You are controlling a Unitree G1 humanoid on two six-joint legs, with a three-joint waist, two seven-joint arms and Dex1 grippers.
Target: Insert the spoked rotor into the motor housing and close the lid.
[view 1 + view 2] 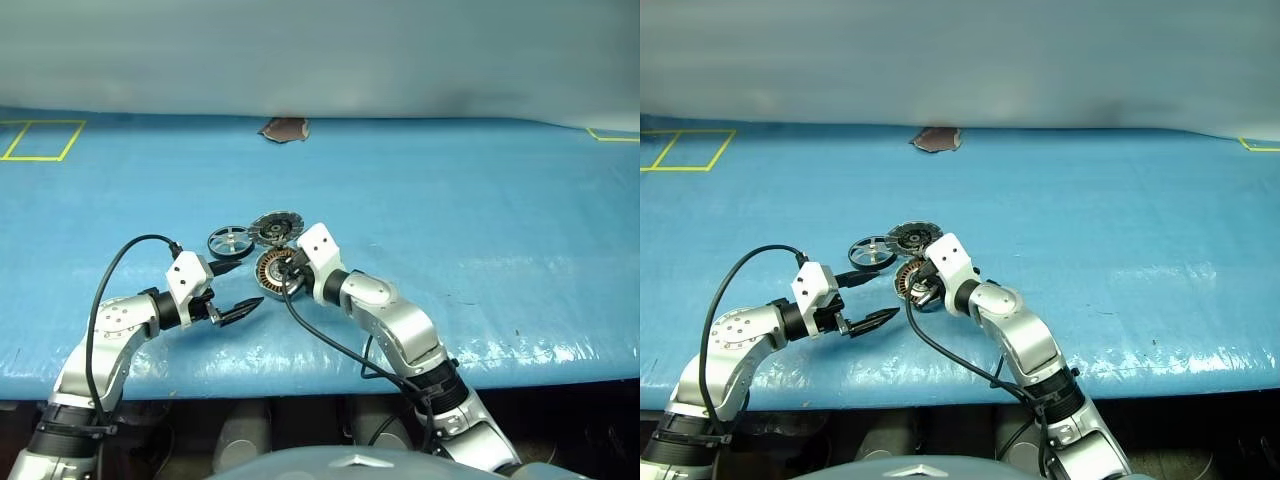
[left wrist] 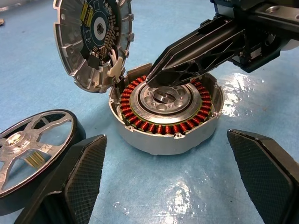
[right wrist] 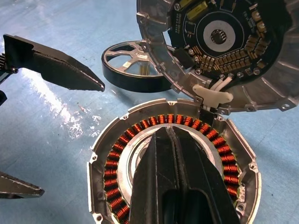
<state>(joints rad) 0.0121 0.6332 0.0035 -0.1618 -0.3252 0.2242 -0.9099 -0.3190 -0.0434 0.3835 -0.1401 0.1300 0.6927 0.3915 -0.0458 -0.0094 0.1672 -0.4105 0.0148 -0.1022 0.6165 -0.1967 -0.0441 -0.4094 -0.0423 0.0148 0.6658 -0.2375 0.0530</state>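
The spoked rotor (image 1: 229, 241) lies flat on the blue worktop (image 1: 480, 230), just left of the motor housing (image 1: 272, 268) and clear of it, so the insertion is not yet done. The housing sits open, copper windings ringing a bare silvery centre, nothing seated inside. Its lid (image 1: 276, 228) stands tipped up on the hinge at the far edge, the segmented inner face with its dark centre showing. Right over the housing comes the right hand (image 3: 166, 135), fingers pressed together with nothing between them, the tips poised above the silvery centre; whether they touch it, I cannot tell. On the near left, the left hand (image 1: 237, 288) waits with its fingers spread wide, holding nothing, one fingertip close by the rotor's near rim, the other nearer the worktop's front edge. So, as I read it, the whole job is ahead: the rotor has to be picked up, carried right and lowered onto that centre, and the lid must swing down over it. The left hand looks best placed for the pickup. At the far edge of the worktop, a small brown scrap (image 1: 285, 129) lies well apart from the action.
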